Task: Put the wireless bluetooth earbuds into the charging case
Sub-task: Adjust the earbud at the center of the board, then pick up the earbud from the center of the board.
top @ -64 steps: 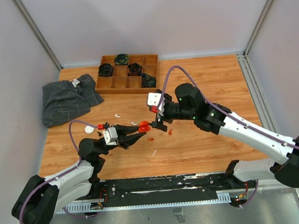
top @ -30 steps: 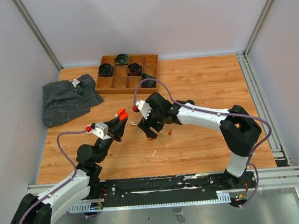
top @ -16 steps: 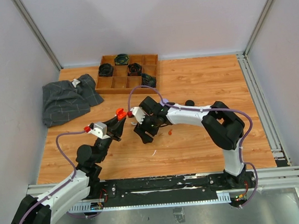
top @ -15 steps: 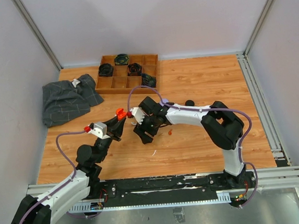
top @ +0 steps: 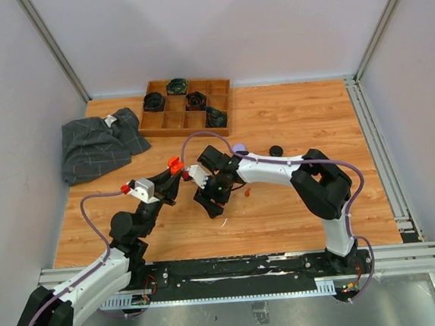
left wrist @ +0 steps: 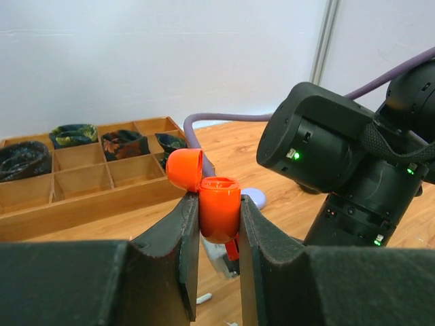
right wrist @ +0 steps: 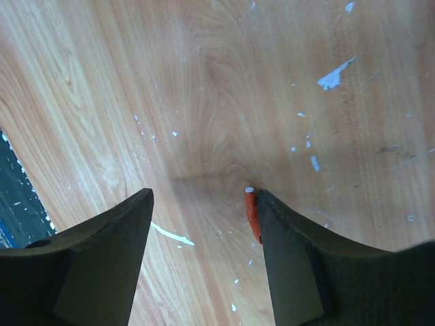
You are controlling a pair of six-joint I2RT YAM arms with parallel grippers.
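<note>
Right wrist view alone shows an orange-red earbud [right wrist: 251,214] against one inner finger of the spread right gripper [right wrist: 204,204], over the table [right wrist: 204,81]; the top view hides it. The left gripper [left wrist: 219,224] pinches the orange-red charging case [left wrist: 219,204], lid open.

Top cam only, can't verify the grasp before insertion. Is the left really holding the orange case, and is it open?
Observer: Yes. In the left wrist view the left fingers clamp the sides of the orange-red charging case, and its lid is flipped open.
Operator: Right got the earbud?
Observer: Not gripped. The right fingers are spread, and the orange-red earbud touches only one finger's inner face.
Operator: Lifted or on the table?
Observer: On the table. The wooden table is close below, and a white sliver lies between the fingers.
</note>
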